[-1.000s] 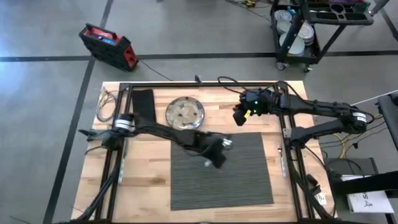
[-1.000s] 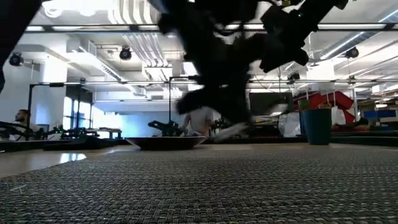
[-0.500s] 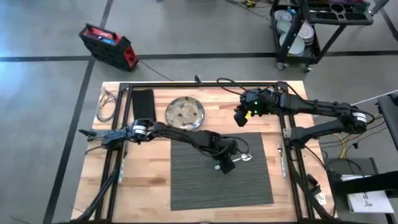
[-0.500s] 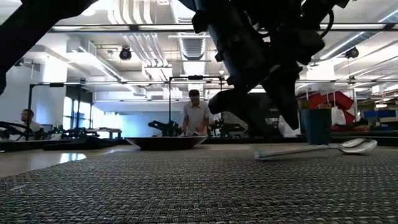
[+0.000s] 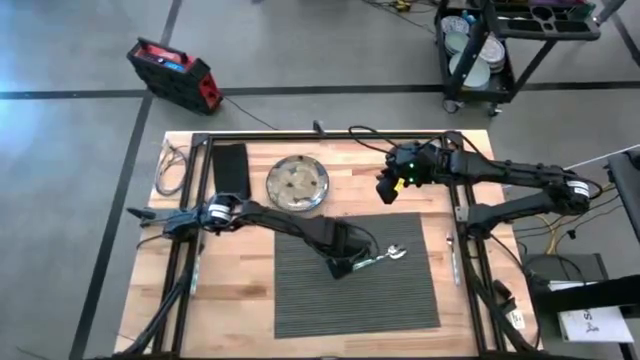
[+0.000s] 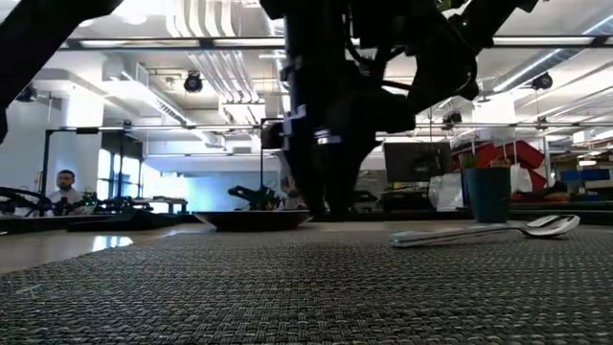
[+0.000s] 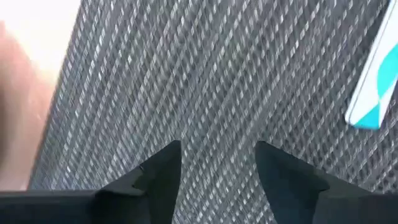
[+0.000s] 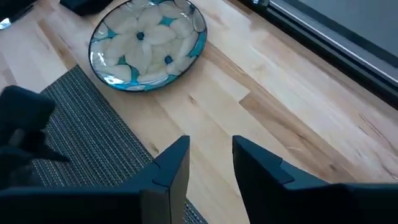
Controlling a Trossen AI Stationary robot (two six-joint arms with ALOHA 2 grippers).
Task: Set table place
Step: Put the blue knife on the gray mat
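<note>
Left gripper (image 5: pixel 343 266), fingers apart and empty, hovers over the placemat (image 5: pixel 400 300), beside the spoon (image 5: pixel 385 256). Spoon lies across the placemat's right half, bowl toward the right edge. Right gripper (image 5: pixel 384 190), open, hangs over bare table (image 5: pixel 250 300).

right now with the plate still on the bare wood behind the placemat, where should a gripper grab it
Take the plate by its raised rim, on the edge nearest the placemat, coming down from above with one finger inside the rim and one outside. It lies flat and shallow on the table, so only the lip offers purchase. The right gripper, open over the wood beside it, looks best placed.
</note>
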